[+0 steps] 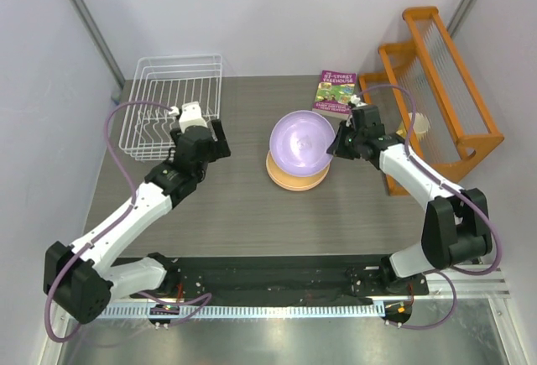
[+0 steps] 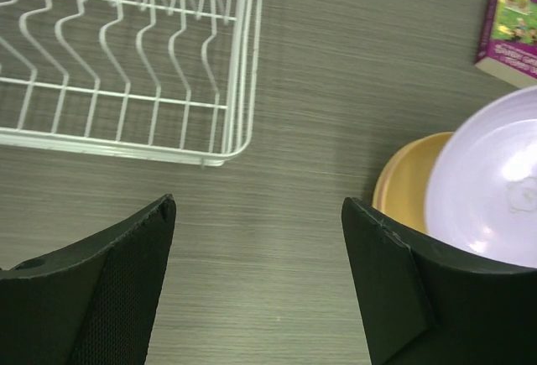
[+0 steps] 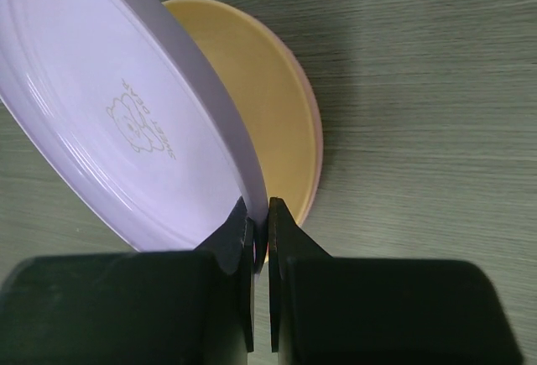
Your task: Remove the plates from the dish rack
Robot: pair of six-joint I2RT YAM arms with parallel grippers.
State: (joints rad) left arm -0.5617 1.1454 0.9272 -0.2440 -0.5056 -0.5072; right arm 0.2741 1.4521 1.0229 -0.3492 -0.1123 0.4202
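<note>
The white wire dish rack (image 1: 172,101) (image 2: 126,63) stands at the back left, and its prongs hold nothing that I can see. My left gripper (image 1: 216,140) (image 2: 256,201) hangs open over bare table just right of the rack, with nothing between its fingers. A lilac plate (image 1: 300,141) (image 3: 109,122) (image 2: 495,189) is tilted over a stack at mid-table. My right gripper (image 1: 334,145) (image 3: 258,210) is shut on its right rim. The stack shows an orange-yellow plate (image 1: 295,179) (image 3: 260,105) (image 2: 407,176) with a pink rim (image 3: 315,143) under it.
A purple-covered book (image 1: 336,92) (image 2: 512,21) lies behind the plates. An orange wooden shelf rack (image 1: 436,80) fills the back right corner. A grey wall runs close along the dish rack's left side.
</note>
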